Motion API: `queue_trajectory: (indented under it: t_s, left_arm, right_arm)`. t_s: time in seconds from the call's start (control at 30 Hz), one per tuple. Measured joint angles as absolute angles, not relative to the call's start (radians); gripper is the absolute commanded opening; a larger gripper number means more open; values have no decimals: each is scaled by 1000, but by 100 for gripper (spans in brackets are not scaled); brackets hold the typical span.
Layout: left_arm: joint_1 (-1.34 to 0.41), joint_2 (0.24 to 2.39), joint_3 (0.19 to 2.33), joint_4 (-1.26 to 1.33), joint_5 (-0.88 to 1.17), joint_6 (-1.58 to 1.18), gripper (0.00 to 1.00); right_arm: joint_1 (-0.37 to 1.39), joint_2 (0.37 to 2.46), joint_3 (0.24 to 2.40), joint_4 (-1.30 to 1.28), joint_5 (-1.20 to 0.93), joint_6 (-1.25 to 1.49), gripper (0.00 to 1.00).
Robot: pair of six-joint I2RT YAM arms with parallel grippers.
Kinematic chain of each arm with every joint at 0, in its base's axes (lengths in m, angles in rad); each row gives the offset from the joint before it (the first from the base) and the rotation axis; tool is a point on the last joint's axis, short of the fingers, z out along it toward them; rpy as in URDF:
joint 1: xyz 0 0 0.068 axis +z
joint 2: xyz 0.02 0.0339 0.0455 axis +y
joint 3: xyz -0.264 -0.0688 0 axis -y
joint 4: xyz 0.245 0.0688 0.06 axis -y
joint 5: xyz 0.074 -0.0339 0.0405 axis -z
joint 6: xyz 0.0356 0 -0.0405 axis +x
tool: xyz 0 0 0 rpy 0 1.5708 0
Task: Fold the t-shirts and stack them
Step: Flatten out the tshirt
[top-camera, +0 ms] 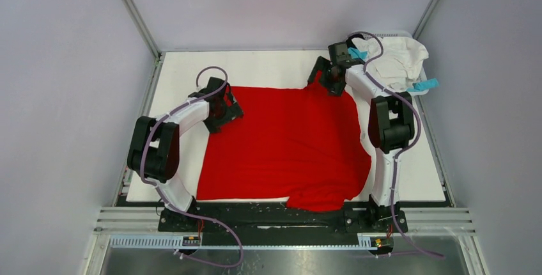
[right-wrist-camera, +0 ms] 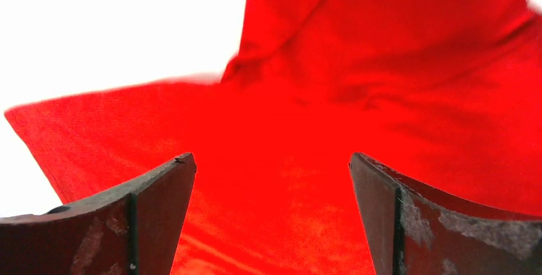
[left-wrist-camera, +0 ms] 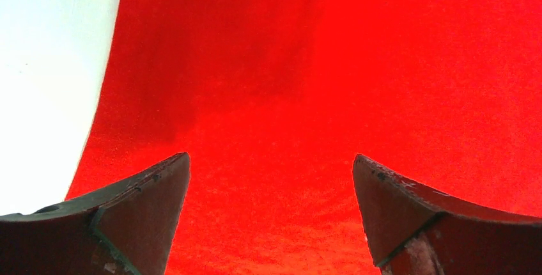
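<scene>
A large red t-shirt [top-camera: 287, 144] lies spread on the white table [top-camera: 268, 67], its near hem bunched at the front edge. My left gripper [top-camera: 227, 110] is open over the shirt's far left corner; the left wrist view shows red cloth [left-wrist-camera: 307, 96] under and between the spread fingers. My right gripper [top-camera: 326, 78] is open over the shirt's far right corner, where a sleeve sticks up; the right wrist view shows that cloth [right-wrist-camera: 358, 96] between the spread fingers. White t-shirts [top-camera: 399, 57] and teal cloth [top-camera: 423, 86] are piled at the far right.
A white basket [top-camera: 399, 34] holds the pile at the far right corner. Grey walls and metal frame posts enclose the table. Bare white table shows at the back, at the left [left-wrist-camera: 45, 64] and along the right edge.
</scene>
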State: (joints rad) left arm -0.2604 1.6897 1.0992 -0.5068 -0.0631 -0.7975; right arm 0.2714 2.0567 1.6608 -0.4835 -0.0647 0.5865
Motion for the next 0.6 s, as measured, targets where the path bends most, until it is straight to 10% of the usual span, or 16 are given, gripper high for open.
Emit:
queue_trajectory:
  t_s: [0.6]
  left_arm:
    - [-247, 1761, 1099, -499, -54, -803, 99]
  right_arm:
    - [186, 2429, 2094, -478, 9, 773, 91]
